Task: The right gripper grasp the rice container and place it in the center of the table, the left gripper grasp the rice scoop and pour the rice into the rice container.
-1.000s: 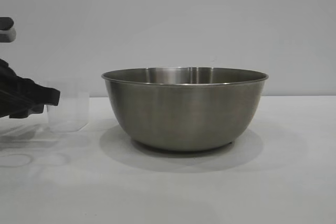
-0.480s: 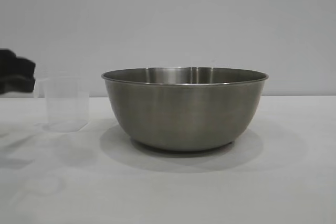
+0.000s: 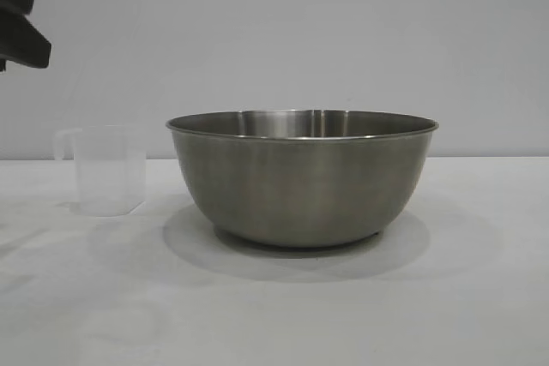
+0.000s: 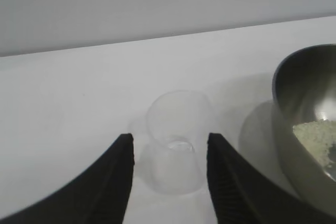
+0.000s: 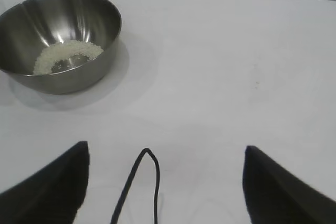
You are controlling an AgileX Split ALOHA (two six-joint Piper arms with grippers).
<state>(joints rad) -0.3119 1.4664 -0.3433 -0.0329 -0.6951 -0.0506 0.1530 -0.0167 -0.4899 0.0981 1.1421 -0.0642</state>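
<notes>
Already the rice [image 5: 67, 56] lies in the rice container [image 3: 302, 176], with the empty rice scoop [image 3: 107, 169] upright on the surface [image 3: 480, 297] just beside it. Both pincers stand apart and empty: the left pincer [image 4: 169, 174] above the scoop, the right pincer [image 5: 165, 182] well away from the container. A low sweep by the left one could still tip the light scoop.

The rice container [image 3: 302, 176] is occupying the middle of the table [image 3: 480, 297], blocking the way across. Just left of it the rice scoop [image 3: 107, 169] is standing upright, a narrow gap between them. Bare tabletop is lying open on the right and near side.
</notes>
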